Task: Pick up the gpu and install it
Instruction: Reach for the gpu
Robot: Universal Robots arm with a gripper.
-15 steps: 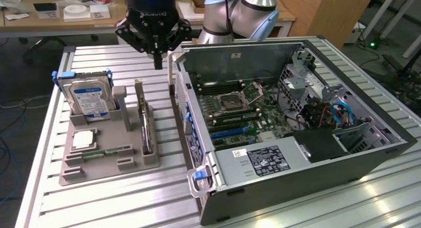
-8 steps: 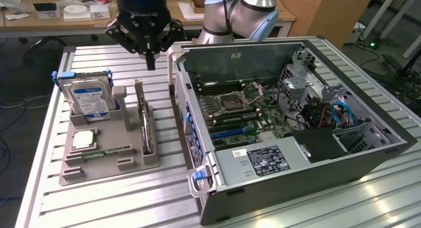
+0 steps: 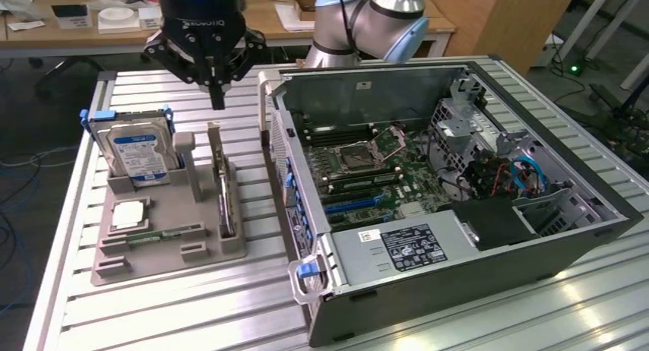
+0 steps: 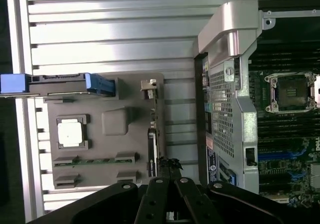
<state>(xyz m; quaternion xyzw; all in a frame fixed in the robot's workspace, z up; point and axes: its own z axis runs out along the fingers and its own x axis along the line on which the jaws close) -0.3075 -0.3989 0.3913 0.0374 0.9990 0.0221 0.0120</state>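
The gpu [image 3: 222, 191] stands on edge in a slot of the grey holder tray [image 3: 193, 210], its silver bracket end pointing to the far side. From the wrist it appears as a thin strip [image 4: 154, 134] with the bracket at one end. My gripper [image 3: 217, 100] hangs above the tray, over the gpu's far end, clear of it. Its black fingers are shut together with nothing between them, and their tips [image 4: 169, 165] show over the card's other end in the wrist view.
The tray also carries a hard drive [image 3: 140, 155] with a blue label, a CPU [image 3: 130, 214] and a RAM stick [image 3: 167, 235]. An open computer case [image 3: 476, 245] lies at the exterior view's right, motherboard [image 3: 370, 169] exposed. Everything rests on a slatted aluminium table [image 3: 182, 305].
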